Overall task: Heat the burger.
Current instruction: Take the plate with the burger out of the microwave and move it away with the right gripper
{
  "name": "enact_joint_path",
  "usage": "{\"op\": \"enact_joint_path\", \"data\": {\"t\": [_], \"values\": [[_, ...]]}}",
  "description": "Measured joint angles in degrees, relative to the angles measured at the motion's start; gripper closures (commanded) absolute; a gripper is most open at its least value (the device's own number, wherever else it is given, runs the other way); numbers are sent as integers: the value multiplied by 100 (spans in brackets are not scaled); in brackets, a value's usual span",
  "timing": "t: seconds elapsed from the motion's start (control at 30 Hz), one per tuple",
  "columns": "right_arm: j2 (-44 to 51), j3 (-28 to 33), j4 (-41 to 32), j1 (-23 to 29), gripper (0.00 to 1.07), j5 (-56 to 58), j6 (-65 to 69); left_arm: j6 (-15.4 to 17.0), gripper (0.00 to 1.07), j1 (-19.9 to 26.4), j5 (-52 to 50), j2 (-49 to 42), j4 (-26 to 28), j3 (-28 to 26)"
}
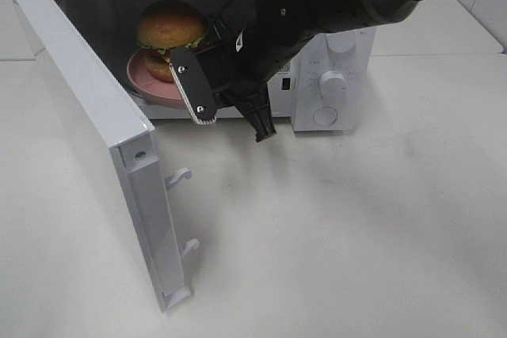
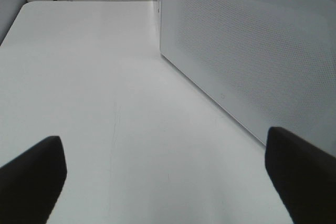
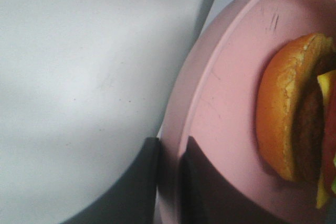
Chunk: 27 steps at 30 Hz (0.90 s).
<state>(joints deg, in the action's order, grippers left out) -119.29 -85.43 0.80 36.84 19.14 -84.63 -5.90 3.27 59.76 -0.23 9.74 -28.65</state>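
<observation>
1. Burger [image 1: 169, 28] sits on a pink plate [image 1: 146, 85] inside the open microwave [image 1: 333, 61], in the upper left of the exterior high frame; the door [image 1: 95, 132] swings out toward lower left.
2. Right gripper [image 1: 207, 89] reaches into the cavity mouth. In the right wrist view its fingers [image 3: 197, 182] straddle the plate's rim, closed narrow on it as far as the dim frame lets me judge.
3. Left gripper [image 2: 163, 177] hangs over the bare tabletop [image 2: 105, 77] beside the door's outer face, its two fingers spread wide and holding nothing.
4. Handling, as a judgement: the burger is tall, stacked and probably light, so it could topple or shed layers if squeezed or jolted. The stiff plate rim is the safer hold; slide it level and slowly.
5. Plate appears still inside; pulling it out seems left.
</observation>
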Motion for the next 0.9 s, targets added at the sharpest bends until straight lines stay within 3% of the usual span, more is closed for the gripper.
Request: {"op": "enact_joint_path", "data": {"t": [0.5, 0.9], "values": [[1129, 1289, -1129, -46, 107, 11, -1633, 0, 9, 0, 0, 0, 0, 0], [1851, 2114, -1146, -46, 107, 23, -1742, 0, 9, 0, 0, 0, 0, 0]]}}
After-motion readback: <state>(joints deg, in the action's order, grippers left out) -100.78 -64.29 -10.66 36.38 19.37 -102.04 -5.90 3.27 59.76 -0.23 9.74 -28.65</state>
